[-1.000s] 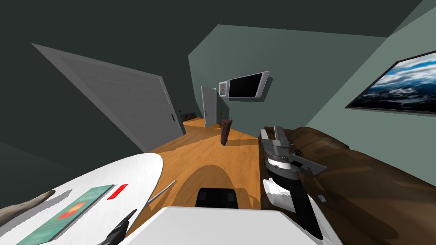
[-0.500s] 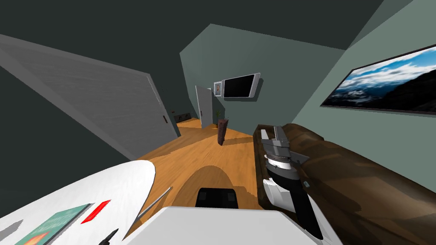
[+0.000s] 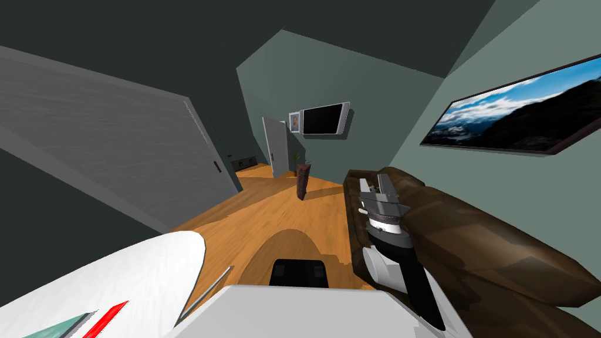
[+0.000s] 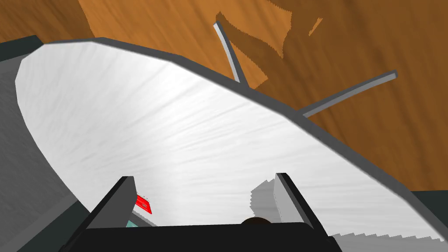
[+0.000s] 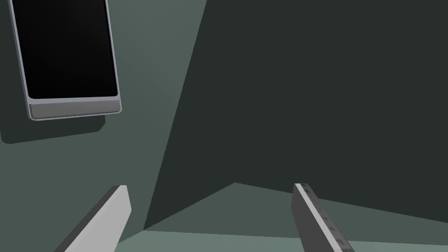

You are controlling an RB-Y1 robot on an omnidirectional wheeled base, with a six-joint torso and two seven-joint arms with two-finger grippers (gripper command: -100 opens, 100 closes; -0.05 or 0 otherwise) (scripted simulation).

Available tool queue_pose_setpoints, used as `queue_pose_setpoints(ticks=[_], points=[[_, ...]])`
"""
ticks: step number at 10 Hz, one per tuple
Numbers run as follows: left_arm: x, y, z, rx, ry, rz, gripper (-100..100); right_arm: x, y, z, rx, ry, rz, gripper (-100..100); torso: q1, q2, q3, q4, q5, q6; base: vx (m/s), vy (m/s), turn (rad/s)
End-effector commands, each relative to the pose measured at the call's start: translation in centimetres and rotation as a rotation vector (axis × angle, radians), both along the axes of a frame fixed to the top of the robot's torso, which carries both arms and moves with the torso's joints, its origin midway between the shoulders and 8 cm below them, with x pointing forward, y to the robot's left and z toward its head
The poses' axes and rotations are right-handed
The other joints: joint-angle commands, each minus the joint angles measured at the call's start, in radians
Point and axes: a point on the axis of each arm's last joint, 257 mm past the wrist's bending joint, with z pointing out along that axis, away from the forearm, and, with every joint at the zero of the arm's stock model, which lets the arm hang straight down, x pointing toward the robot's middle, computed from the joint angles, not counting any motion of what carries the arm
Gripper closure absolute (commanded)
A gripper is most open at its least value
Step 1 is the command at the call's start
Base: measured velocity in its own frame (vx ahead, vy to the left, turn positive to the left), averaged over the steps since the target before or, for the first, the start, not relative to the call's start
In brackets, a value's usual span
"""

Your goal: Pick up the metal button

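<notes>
A metal button should be small, light, stiff and slick, so plan to pinch it across its rim, low against whatever carries it. You cannot tell from here where it lies; it may be on the brown sofa (image 3: 469, 235), which would give under it. Your left gripper (image 4: 203, 177) hangs over the white table (image 4: 175, 131), fingers spread. Your right gripper (image 5: 210, 187) is raised beside the sofa, fingers spread too. A wooden floor (image 3: 282, 211) runs between.

One table (image 3: 147, 270), one sofa (image 3: 469, 240), one television (image 3: 321, 119)
</notes>
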Motion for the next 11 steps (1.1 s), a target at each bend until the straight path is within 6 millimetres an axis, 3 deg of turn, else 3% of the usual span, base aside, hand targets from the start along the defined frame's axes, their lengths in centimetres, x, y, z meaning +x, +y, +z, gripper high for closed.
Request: queue_pose_setpoints(ticks=[1, 2, 3, 5, 8, 9, 10, 11], points=[[-2.5, 0.7, -0.2, -0.002, 0.045, 0.054, -100, 0.0, 0.0, 0.0, 0.0, 0.0, 0.0, 0, 0.0, 0.0, 0.0, 0.0, 0.0, 0.0, -0.028, 0.081, -0.155], [-3.8, 0.7, -0.4, -0.004, 0.069, 0.082, -100, 0.0, 0.0, 0.0, 0.0, 0.0, 0.0, 0, 0.001, 0.001, 0.0, 0.0, 0.0, 0.0, -0.041, 0.101, -0.103], [-3.8, 0.7, -0.4, -0.004, 0.069, 0.082, -100, 0.0, 0.0, 0.0, 0.0, 0.0, 0.0, 0, 0.002, 0.001, 0.001, 0.0, 0.001, 0.0, -0.019, 0.078, -0.029], [-7.1, 0.6, -0.8, -0.011, 0.124, 0.142, -100, 0.0, 0.0, 0.0, 0.0, 0.0, 0.0, 0, 0.0, 0.0, 0.0, 0.0, 0.0, 0.0, -0.045, 0.095, -0.061], [-7.1, 0.4, -0.8, -0.011, 0.125, 0.14, -100, 0.0, 0.0, 0.0, 0.0, 0.0, 0.0, 0, 0.001, 0.002, 0.001, 0.001, 0.001, -0.001, -0.05, 0.071, -0.008], [-7.2, 0.5, -0.8, -0.011, 0.124, 0.141, 0, 0.0, 0.0, 0.0, 0.0, 0.0, 0.0, 0, -0.002, 0.0, 0.0, 0.0, 0.0, -0.001, -0.004, 0.006, -0.001], [-6.3, 0.1, -1.5, -0.008, 0.124, 0.136, -100, 0.0, 0.0, 0.0, 0.0, 0.0, 0.0, 0, -0.004, -0.001, 0.0, 0.0, -0.001, -0.001, -0.012, 0.037, 0.031], [-5.9, -0.1, -1.9, -0.007, 0.124, 0.134, -100, 0.0, 0.0, 0.0, 0.0, 0.0, 0.0, 0, -0.002, -0.001, 0.0, 0.0, 0.0, -0.001, -0.013, 0.06, 0.025]])
